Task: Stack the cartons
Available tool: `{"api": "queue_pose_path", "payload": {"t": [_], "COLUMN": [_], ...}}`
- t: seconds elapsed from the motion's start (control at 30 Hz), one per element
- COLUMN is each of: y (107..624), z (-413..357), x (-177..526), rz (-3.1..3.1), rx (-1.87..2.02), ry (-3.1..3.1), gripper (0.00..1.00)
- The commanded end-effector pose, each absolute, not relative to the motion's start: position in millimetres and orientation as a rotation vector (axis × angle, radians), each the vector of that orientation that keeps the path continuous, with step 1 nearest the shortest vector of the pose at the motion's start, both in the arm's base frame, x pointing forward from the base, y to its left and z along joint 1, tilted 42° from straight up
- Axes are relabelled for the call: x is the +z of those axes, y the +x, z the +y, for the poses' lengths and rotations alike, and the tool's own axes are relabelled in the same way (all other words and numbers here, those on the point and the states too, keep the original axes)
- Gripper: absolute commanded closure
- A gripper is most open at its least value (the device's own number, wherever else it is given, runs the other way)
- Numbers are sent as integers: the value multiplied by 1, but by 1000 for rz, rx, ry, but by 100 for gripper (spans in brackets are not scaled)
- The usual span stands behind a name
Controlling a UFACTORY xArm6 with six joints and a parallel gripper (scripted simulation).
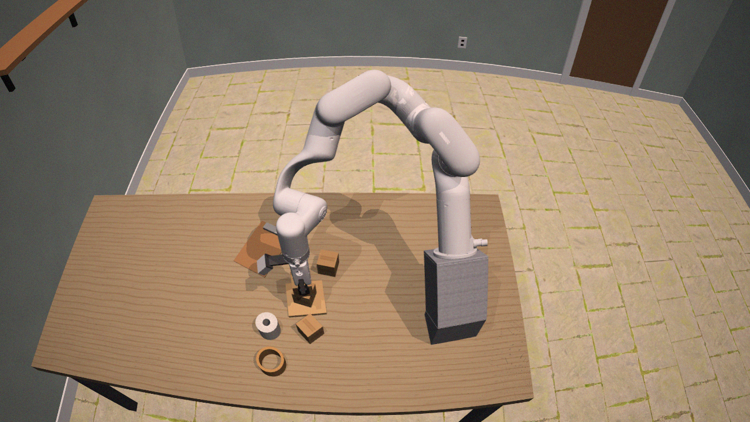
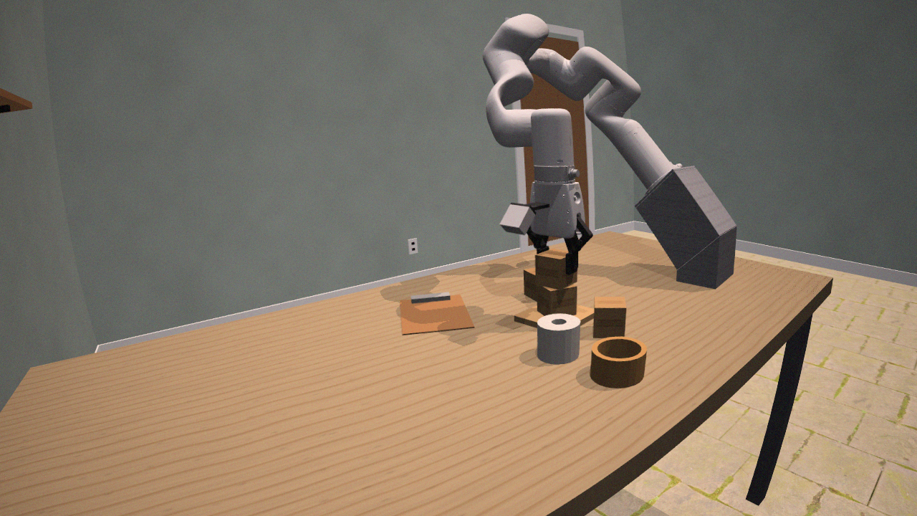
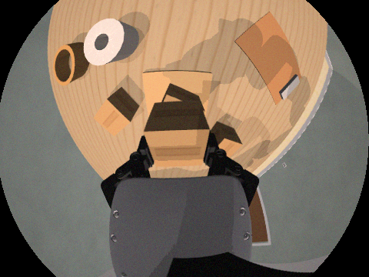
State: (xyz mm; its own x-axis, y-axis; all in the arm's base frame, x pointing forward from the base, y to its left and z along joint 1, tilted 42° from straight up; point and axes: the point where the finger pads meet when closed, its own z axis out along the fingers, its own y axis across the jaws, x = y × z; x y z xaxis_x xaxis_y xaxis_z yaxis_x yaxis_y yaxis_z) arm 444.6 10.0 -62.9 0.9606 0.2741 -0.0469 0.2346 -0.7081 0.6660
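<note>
My gripper [image 2: 556, 246] is shut on a brown carton [image 2: 555, 268] and holds it straight over a second carton [image 2: 556, 299] that stands on the small square wooden board [image 2: 541, 315]. The two look stacked; I cannot tell whether they touch. In the wrist view the held carton [image 3: 177, 151] sits between my fingers above the lower carton [image 3: 177, 110] and the board [image 3: 177, 85]. A third carton [image 1: 327, 261] stands on the table behind the board. A fourth carton [image 1: 310, 327] stands in front of the board, off it. No numbers show.
A white roll [image 1: 266, 323] and a brown ring [image 1: 270, 360] stand near the front of the table, left of the fourth carton. An orange clipboard [image 1: 259, 246] lies behind and left of the board. The arm's grey base [image 1: 454, 293] stands to the right.
</note>
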Motion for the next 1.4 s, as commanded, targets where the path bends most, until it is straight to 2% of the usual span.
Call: {"api": "queue_pose_path", "payload": {"t": [0.0, 0.4, 0.43, 1.37], "y": [446, 446, 446, 446], "z": [9, 9, 9, 9], "x": [-64, -64, -64, -64], "rz": [356, 356, 356, 356], "rx": [76, 76, 76, 76], "ry": [2386, 2386, 2386, 2386], "gripper": [100, 100, 0, 0]}}
